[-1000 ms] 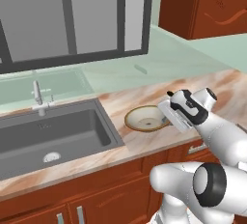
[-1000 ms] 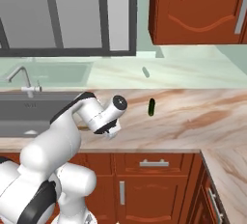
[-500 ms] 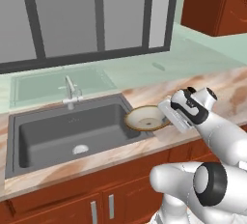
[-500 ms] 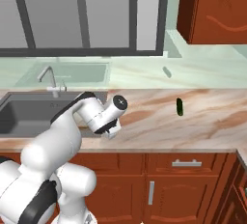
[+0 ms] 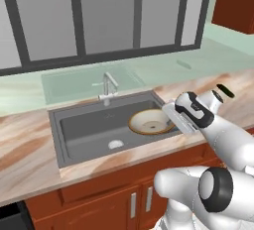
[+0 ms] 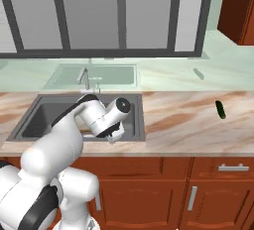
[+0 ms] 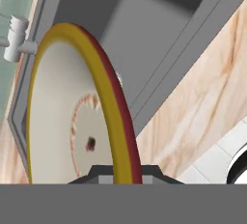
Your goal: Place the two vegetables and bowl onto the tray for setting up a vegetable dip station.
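Here the two-finger dark-tipped gripper is pinched shut on the rim of the round shallow bowl, dark red outside with a yellow-gold rim and pale cream within; in the hand view the rim runs straight up from between the fingertips, so the bowl hangs edge-on from the hand, its hollow to the left of that view. The landmark is the grey steel sink let into the marbled pink-tan bench. The bowl is carried over the sink's right-hand end, just clear of the basin rim, with the chrome tap behind the sink at the back. The slim dark green cucumber-like vegetable lies on the bench well to the right of the sink, its long axis running roughly front to back, well apart from the gripper. I cannot make out the tray or the carrot, so which way the bowl must travel is a judgement: probably leftward, on across the sink, towards the bench at its left. The nearest edges to mind are the sink's right rim below the bowl and the bench front; the open basin to the left offers no support if the hold slips.
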You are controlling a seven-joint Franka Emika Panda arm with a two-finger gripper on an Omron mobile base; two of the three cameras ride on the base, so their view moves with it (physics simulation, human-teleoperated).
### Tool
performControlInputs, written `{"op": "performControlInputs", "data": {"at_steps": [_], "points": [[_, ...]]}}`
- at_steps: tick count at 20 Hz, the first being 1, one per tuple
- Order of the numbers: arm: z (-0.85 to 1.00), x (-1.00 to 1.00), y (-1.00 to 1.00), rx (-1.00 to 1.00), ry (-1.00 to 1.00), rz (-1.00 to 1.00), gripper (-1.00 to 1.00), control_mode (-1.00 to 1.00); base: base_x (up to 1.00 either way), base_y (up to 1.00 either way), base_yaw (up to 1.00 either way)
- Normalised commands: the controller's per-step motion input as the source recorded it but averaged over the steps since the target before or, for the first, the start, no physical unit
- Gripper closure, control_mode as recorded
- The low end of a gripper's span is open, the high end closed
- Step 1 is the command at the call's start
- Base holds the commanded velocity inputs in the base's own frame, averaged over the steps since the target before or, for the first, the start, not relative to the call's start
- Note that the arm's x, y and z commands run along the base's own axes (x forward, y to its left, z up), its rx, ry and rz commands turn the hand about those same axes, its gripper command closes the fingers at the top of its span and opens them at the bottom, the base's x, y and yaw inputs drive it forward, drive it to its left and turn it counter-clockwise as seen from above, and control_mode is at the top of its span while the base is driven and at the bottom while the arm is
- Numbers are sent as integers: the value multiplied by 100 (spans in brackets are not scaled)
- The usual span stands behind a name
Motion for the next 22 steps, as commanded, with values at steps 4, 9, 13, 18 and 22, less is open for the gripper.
{"op": "performControlInputs", "data": {"at_steps": [4,9,13,18,22], "points": [[0,0,0,0,0,0,100,100,-7,66,0],[0,0,0,0,0,0,100,100,-2,66,0],[0,0,0,0,0,0,100,100,-1,65,0],[0,0,0,0,0,0,100,100,-2,61,0],[0,0,0,0,0,0,100,100,0,61,0]]}}
